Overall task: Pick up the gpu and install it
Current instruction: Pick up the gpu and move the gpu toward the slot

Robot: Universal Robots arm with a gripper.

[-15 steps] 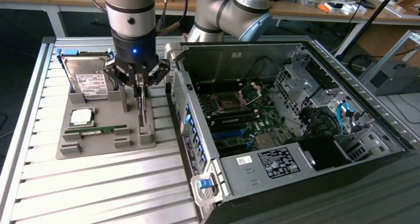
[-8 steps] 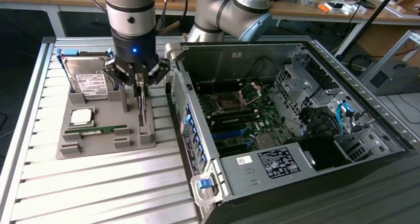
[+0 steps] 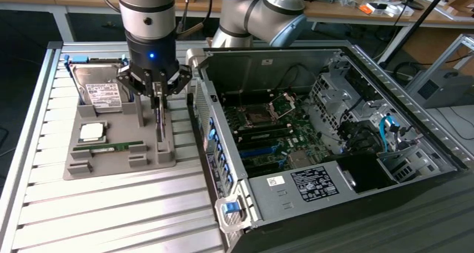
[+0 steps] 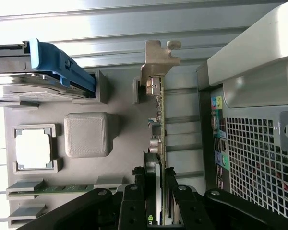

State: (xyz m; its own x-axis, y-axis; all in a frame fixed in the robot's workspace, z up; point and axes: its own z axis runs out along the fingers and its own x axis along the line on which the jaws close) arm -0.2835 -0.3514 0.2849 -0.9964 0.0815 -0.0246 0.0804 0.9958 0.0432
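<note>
Gpu (image 4: 160, 120) on edge in gripper (image 4: 161, 191), lengthwise along tray (image 4: 86, 136), bracket (image 4: 156, 60) toward hard drive (image 4: 19, 91)

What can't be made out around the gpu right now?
- gpu lower edge: exterior view, sunk in the grey holder.
- gpu near end: wrist view, covered by the gripper.
- Motherboard slots: exterior view, too small to tell apart.
- Hard drive label text: exterior view, too small.

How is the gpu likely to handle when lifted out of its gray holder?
Likely stiff: the gpu stands thin and straight on edge in the holder. Probably light, though fragile, given exposed components. Held by its upper edge in the tool, it may tilt.
</note>
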